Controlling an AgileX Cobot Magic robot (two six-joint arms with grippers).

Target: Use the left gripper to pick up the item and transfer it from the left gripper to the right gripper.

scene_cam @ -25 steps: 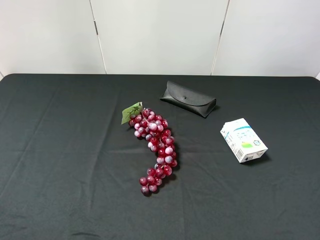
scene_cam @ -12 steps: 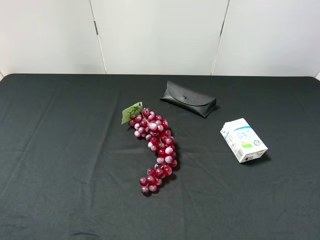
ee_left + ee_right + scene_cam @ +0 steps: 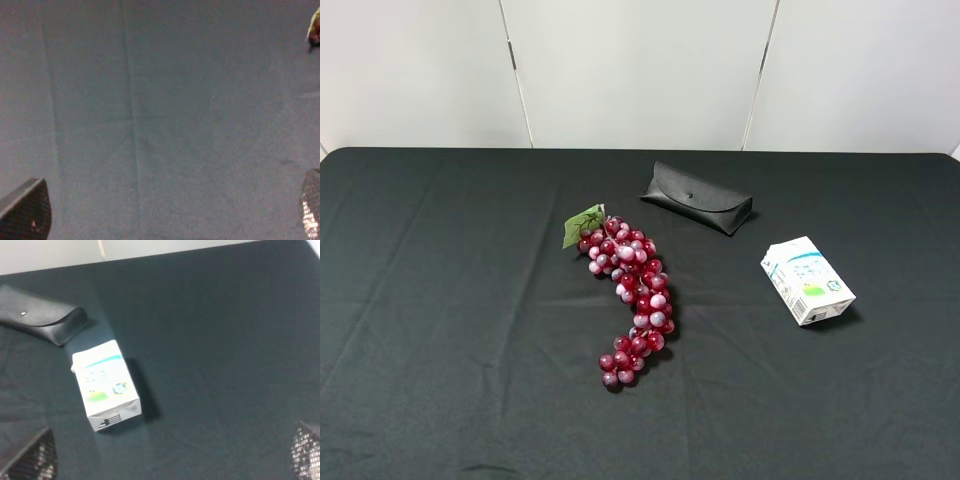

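Note:
The item, a small white drink carton (image 3: 807, 280) with blue print and a green patch, lies on its side on the black cloth at the right of the table. It also shows in the right wrist view (image 3: 105, 385). Neither arm shows in the exterior high view. My left gripper (image 3: 168, 215) is open, with only its two fingertips (image 3: 25, 212) at the picture's corners, over bare cloth and far from the carton. My right gripper (image 3: 168, 455) is open and empty, with the carton lying ahead of one fingertip and apart from it.
A bunch of red grapes (image 3: 628, 295) with a green leaf lies mid-table; its leaf end shows in the left wrist view (image 3: 314, 27). A black flap case (image 3: 697, 197) lies behind the grapes, left of the carton, and shows in the right wrist view (image 3: 42, 320).

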